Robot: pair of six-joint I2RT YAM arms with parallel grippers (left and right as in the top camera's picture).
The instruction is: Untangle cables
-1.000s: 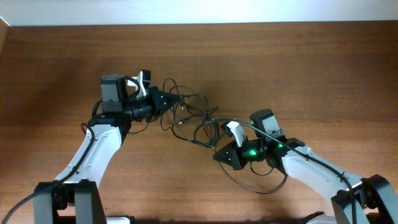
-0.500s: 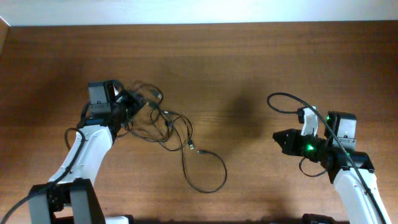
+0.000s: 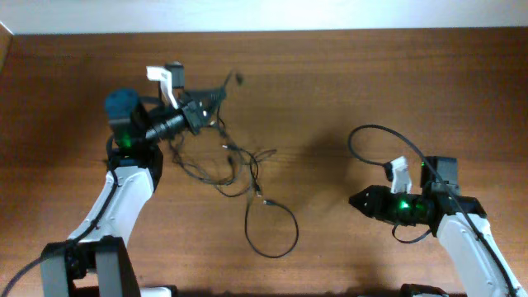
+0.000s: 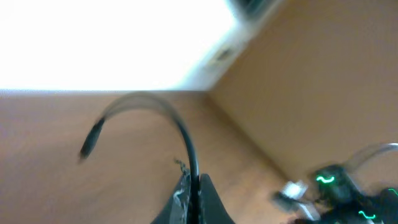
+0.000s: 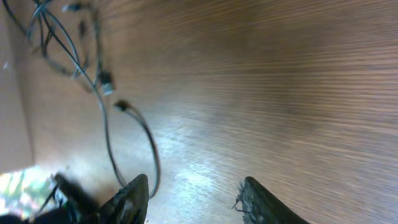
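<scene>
Since half a sec ago the left gripper (image 3: pixel 200 110) has swung up & to the right, taking one strand of the cables (image 3: pixel 227 148) with it. The right gripper (image 3: pixel 355 200) has slid a bit lower & leftward, well apart from the bunch.

Overhead: the left gripper is at upper left of the table (image 3: pixel 330 74), pointing right. A strand leaves its tip and ends in a plug end (image 3: pixel 238 79) up and to the right of it. The rest of the cables lie bunched just below & right of that gripper, thin strands crossing. One strand runs down from the bunch into a loose loop (image 3: pixel 247 224) flat on the wood near centre. The right gripper points left, beside the loop but apart from it.

Left wrist (blurred): the fingers (image 4: pixel 208 205) are pressed together, pinching a single black strand that arcs up & over to the left, plug hanging free. A green light (image 4: pixel 324 180) on the other arm shows at lower right.

Right wrist: the fingers (image 5: pixel 134 199) are spread wide w/ only bare wood between them. The cables sit at upper left, two plug ends close together, and one strand curves down toward the left finger.
</scene>
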